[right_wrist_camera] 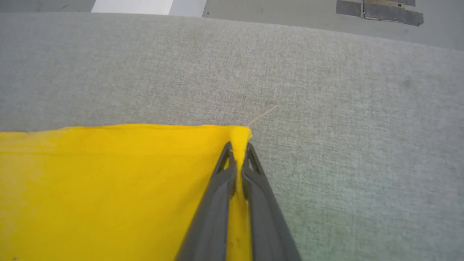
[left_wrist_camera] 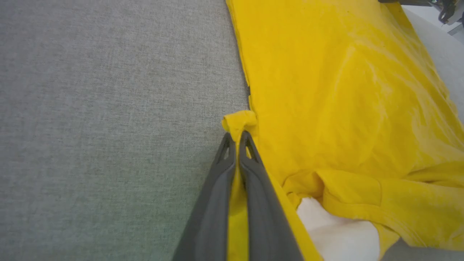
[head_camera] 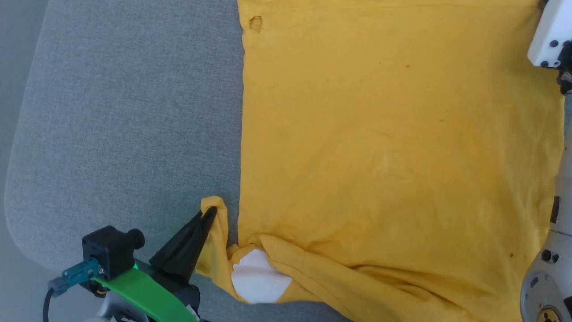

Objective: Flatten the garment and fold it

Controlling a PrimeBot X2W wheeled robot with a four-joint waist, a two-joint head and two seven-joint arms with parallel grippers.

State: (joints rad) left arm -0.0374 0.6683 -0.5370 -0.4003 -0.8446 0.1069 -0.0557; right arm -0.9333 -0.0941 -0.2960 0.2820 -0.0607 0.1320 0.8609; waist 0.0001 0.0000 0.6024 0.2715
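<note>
The garment [head_camera: 393, 147] is a bright yellow T-shirt spread plain side up across the grey padded table [head_camera: 125, 134]. Its near edge is rumpled, and a white patch [head_camera: 257, 277] shows under a fold there. My left gripper [head_camera: 210, 213] is shut on a pinch of the sleeve at the shirt's near left, and the left wrist view shows yellow cloth [left_wrist_camera: 239, 125] squeezed between its dark fingers [left_wrist_camera: 253, 188]. In the right wrist view my right gripper [right_wrist_camera: 238, 145] is shut on a far corner of the garment [right_wrist_camera: 108, 188], cloth bunched between its tips.
Bare grey table surface lies to the left of the shirt, with the rounded table edge [head_camera: 13, 179] at far left. White housing of my right arm [head_camera: 552, 36] stands at the upper right edge, and another pale arm part [head_camera: 545, 277] at the lower right. A loose thread [right_wrist_camera: 262, 115] trails from the held corner.
</note>
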